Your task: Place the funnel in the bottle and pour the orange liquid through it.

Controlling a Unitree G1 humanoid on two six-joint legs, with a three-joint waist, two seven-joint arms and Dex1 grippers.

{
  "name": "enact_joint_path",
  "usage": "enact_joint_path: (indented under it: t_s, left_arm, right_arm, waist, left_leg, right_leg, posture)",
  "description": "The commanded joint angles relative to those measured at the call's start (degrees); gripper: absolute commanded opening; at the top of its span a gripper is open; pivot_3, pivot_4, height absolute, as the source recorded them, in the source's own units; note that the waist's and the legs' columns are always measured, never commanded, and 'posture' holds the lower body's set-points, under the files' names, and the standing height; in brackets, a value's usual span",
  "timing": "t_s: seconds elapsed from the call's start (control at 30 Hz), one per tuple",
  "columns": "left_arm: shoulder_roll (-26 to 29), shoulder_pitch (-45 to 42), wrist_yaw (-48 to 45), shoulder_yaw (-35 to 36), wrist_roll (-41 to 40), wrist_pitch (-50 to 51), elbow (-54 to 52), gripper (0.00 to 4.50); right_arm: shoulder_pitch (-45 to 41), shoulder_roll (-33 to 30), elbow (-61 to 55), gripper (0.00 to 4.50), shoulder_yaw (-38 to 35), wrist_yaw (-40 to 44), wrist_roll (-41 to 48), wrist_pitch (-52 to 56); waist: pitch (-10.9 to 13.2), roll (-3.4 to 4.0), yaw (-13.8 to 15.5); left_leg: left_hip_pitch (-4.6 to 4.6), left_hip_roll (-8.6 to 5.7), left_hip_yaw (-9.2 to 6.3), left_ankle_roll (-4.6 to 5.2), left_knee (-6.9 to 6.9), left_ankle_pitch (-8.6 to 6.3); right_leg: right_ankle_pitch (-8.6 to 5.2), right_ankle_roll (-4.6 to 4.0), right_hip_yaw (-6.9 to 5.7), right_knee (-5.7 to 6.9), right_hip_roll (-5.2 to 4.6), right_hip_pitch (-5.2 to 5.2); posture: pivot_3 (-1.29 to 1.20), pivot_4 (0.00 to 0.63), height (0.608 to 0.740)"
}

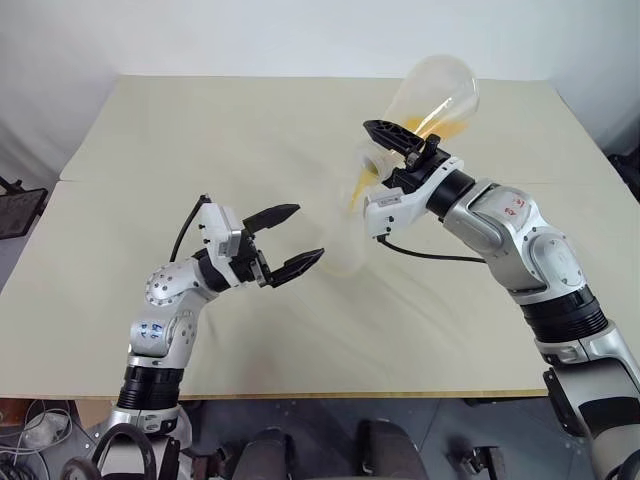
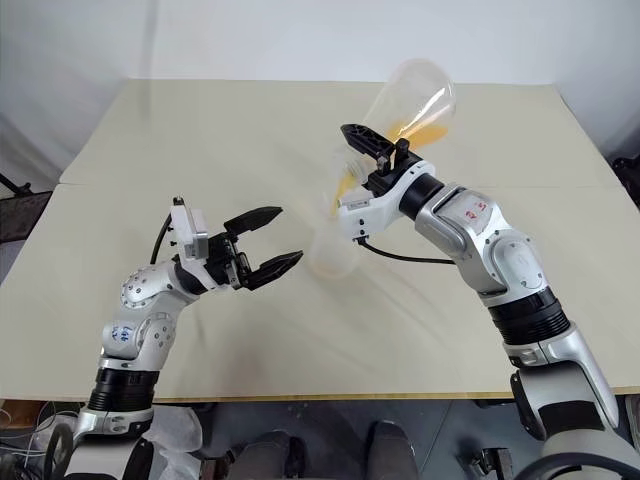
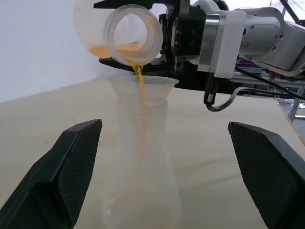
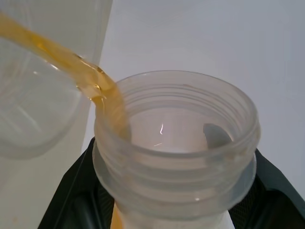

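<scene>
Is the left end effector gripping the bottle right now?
No: in the left wrist view its two fingers stand wide apart on either side of the bottle, touching nothing.

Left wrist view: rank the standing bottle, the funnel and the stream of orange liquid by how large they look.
1. Standing bottle, largest, though it is nearest the camera.
2. Funnel seated in its neck.
3. Stream of orange liquid, a thin thread.

On the bench [image 1: 150, 130], the funnel [image 3: 143, 88] sits in the bottle [image 3: 142, 157]; a tipped flask [image 1: 432, 95] hangs at its one o'clock, left tool [image 1: 290, 240] at nine.
</scene>
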Motion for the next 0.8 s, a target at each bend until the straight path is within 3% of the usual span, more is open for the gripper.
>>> enact_joint_path:
  t_s: [0.03, 0.8]
  left_arm:
    - [-0.37, -0.54, 0.22, -0.09, 0.03, -1.10, -0.29, 4.50]
    - [-0.73, 0.49, 1.17, -0.04, 0.01, -1.24, -1.26, 4.50]
  right_arm:
    - [-1.85, -0.57, -1.19, 2.48, -1.12, -1.88, -0.60, -0.95]
    - [-2.11, -1.52, 0.77, 2.48, -1.78, -4.22, -1.98, -4.41]
  waist:
    - [0.00, 0.00, 0.00]
    - [0.00, 0.00, 0.00]
  left_leg:
    - [0.00, 0.00, 0.00, 0.00, 0.00, 0.00]
    - [0.00, 0.00, -0.01, 0.00, 0.00, 0.00]
  right_leg:
    - [0.00, 0.00, 0.00, 0.00, 0.00, 0.00]
    - [0.00, 0.00, 0.00, 0.00, 0.00, 0.00]
  posture:
    - [0.00, 0.150, 0.740]
    - [0.00, 0.150, 0.740]
